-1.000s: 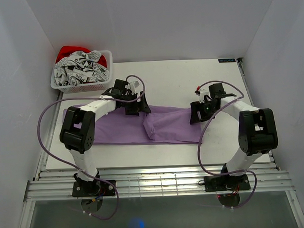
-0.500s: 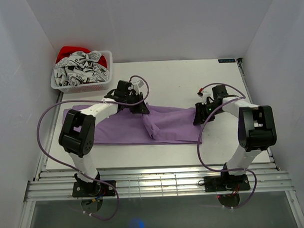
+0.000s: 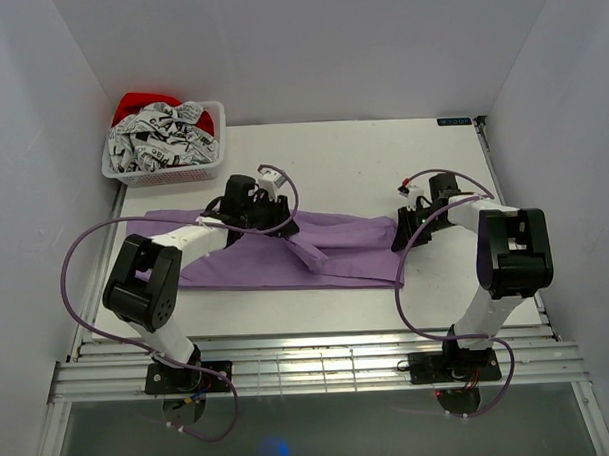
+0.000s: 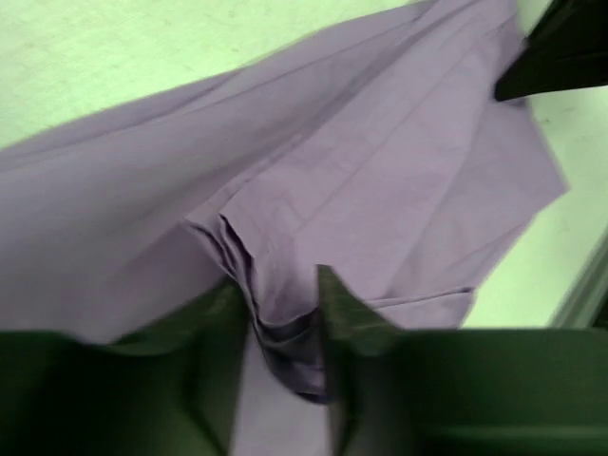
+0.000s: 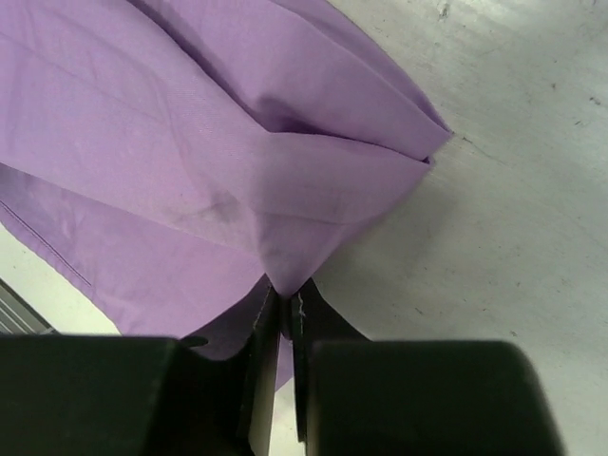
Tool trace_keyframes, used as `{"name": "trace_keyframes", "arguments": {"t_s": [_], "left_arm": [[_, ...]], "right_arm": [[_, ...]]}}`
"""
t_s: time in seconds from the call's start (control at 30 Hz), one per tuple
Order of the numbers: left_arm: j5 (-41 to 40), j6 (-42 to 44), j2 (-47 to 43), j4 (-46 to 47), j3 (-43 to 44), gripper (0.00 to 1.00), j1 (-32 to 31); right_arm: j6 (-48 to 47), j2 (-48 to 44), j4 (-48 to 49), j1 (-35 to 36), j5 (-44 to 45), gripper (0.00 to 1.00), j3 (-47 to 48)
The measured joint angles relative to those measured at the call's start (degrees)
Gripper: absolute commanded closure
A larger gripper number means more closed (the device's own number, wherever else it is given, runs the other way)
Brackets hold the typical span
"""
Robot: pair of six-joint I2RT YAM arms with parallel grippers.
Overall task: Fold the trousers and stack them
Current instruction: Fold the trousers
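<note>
The lilac trousers lie stretched left to right across the table's middle. My left gripper sits at their far edge near the centre. In the left wrist view its fingers are around a bunched fold of the trousers, and the left gripper is partly open. My right gripper is at the right end. In the right wrist view the right gripper is shut on a pointed fold of the trousers, with bare table beside it.
A white basket heaped with grey patterned cloth stands at the back left corner, with something red behind it. Bare white tabletop lies beyond the trousers. White walls close in the table on three sides.
The right gripper has closed on the cloth, and the left is now partly open. The left arm has lowered and swung leftward, and the flap in the middle has pulled into a narrow ridge. The right gripper has dropped onto the right end.
</note>
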Motion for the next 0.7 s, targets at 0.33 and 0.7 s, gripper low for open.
{"name": "trace_keyframes", "arguments": {"t_s": [0.33, 0.7], "left_arm": [[-4.37, 2.51, -1.92, -6.08, 2.64, 0.16, 6.95], [-6.21, 6.6, -8.52, -21.68, 13.53, 0.02, -3.58]], "right_arm": [[0.44, -0.66, -2.45, 0.11, -6.19, 0.23, 0.68], [-0.63, -0.26, -4.92, -1.16, -5.81, 0.37, 0.98]]}}
